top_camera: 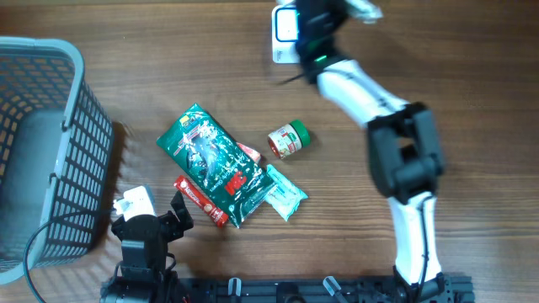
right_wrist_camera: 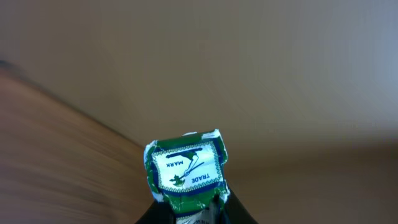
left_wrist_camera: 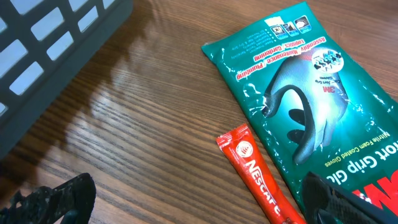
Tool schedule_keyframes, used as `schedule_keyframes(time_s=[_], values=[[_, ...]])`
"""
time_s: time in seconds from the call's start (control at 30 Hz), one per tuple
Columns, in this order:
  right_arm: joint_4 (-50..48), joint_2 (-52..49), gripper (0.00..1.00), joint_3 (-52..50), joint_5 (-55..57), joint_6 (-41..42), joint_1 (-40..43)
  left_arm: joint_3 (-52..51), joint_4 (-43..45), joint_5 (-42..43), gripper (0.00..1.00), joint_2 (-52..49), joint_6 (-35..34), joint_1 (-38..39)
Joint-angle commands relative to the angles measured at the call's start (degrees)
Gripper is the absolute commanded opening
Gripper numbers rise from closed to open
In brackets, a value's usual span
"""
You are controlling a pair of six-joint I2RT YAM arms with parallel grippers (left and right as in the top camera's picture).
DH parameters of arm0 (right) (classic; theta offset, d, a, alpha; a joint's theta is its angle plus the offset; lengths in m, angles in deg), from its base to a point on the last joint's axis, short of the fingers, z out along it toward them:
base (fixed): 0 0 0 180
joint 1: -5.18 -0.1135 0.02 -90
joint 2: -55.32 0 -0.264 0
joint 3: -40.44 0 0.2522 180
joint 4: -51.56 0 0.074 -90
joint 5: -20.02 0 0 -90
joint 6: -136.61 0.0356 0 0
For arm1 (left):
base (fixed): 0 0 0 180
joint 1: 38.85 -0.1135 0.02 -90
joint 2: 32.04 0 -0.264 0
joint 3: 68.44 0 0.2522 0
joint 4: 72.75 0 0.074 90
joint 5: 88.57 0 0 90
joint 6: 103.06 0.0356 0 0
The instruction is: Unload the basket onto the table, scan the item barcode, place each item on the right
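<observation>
My right gripper [right_wrist_camera: 186, 210] is shut on a small green-and-white packet [right_wrist_camera: 185, 169] with a "TRADE MARK" label, which sticks up from between the dark fingers. In the overhead view the right gripper [top_camera: 318, 23] is at the table's far edge, right beside a white scanner [top_camera: 285, 32]; the packet itself is hidden there. My left gripper [top_camera: 157, 220] rests open at the near left and holds nothing. In the left wrist view its fingertips [left_wrist_camera: 57, 196] stand wide apart, the left one over bare wood, the right one over the green glove packet.
A grey basket [top_camera: 42, 143] fills the left side. Mid-table lie a green glove packet [top_camera: 212, 158], a red Nescafe stick [top_camera: 200, 202], a small green-lidded jar [top_camera: 289, 140] and a teal sachet [top_camera: 285, 194]. The stick [left_wrist_camera: 256, 173] lies just ahead of the left gripper's right finger.
</observation>
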Motion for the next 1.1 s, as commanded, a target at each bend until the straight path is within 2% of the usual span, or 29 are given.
schedule_keyframes(time_s=[0.0, 0.03, 0.1, 0.13, 0.17, 0.2, 0.27, 0.3, 0.33, 0.43, 0.5, 0.57, 0.6, 0.7, 0.77, 0.83, 0.9, 1.0, 1.07], values=[[13.88, 1.97, 0.17, 0.28, 9.90, 20.63, 14.21, -0.02, 0.11, 0.50, 1.00, 0.31, -0.11, 0.31], [26.56, 1.95, 0.18, 0.17, 5.38, 31.21, 19.65, -0.02, 0.11, 0.50, 1.00, 0.31, -0.11, 0.31], [41.86, 1.92, 0.20, 0.17, -5.66, 45.24, 27.96, -0.02, 0.11, 0.50, 1.00, 0.31, -0.11, 0.31], [45.75, 1.92, 0.20, 0.17, -10.08, 51.39, 31.80, -0.02, 0.11, 0.50, 1.00, 0.31, -0.11, 0.31], [49.53, 1.92, 0.14, 0.17, -18.05, 55.06, 37.11, -0.02, 0.11, 0.50, 1.00, 0.31, -0.11, 0.31], [50.86, 1.92, 0.14, 0.17, -22.43, 55.01, 39.56, -0.02, 0.11, 0.50, 1.00, 0.31, -0.11, 0.31], [52.52, 1.92, 0.26, 0.17, -27.26, 57.96, 44.41, -0.02, 0.11, 0.50, 1.00, 0.31, -0.11, 0.31], [53.07, 1.92, 0.43, 0.20, -28.28, 59.43, 45.64, -0.02, 0.11, 0.50, 1.00, 0.31, -0.11, 0.31], [54.21, 2.40, 0.99, 0.50, -30.95, 60.00, 46.40, -0.02, 0.11, 0.50, 1.00, 0.31, -0.11, 0.31], [55.84, 8.87, 1.00, 2.86, -41.22, 63.60, 45.42, -0.02, 0.11, 0.50, 1.00, 0.31, -0.11, 0.31], [58.66, 16.79, 1.00, 3.41, -47.25, 69.24, 42.77, -0.02, 0.11, 0.50, 1.00, 0.31, -0.11, 0.31], [63.56, 24.00, 1.00, 3.41, -58.29, 75.80, 39.50, -0.02, 0.11, 0.50, 1.00, 0.31, -0.11, 0.31], [66.97, 27.28, 1.00, 3.41, -64.13, 81.26, 36.92, -0.02, 0.11, 0.50, 1.00, 0.31, -0.11, 0.31], [79.06, 29.75, 1.00, 3.23, -79.36, 106.09, 26.86, -0.02, 0.11, 0.50, 1.00, 0.31, -0.11, 0.31], [80.72, 29.66, 1.00, 0.42, -77.94, 115.60, 19.17, -0.02, 0.11, 0.50, 1.00, 0.31, -0.11, 0.31], [76.46, 29.66, 1.00, -4.83, -73.99, 116.37, 10.29, -0.02, 0.11, 0.50, 1.00, 0.31, -0.11, 0.31], [74.16, 29.66, 1.00, -9.64, -71.38, 121.13, 4.26, -0.02, 0.11, 0.50, 1.00, 0.31, -0.11, 0.31], [63.30, 29.57, 1.00, -19.87, -68.98, 129.96, -4.68, -0.02, 0.11, 0.50, 1.00, 0.31, -0.11, 0.31], [59.52, 29.51, 1.00, -24.26, -68.24, 133.04, -6.97, -0.02, 0.11, 0.50, 1.00, 0.31, -0.11, 0.31]])
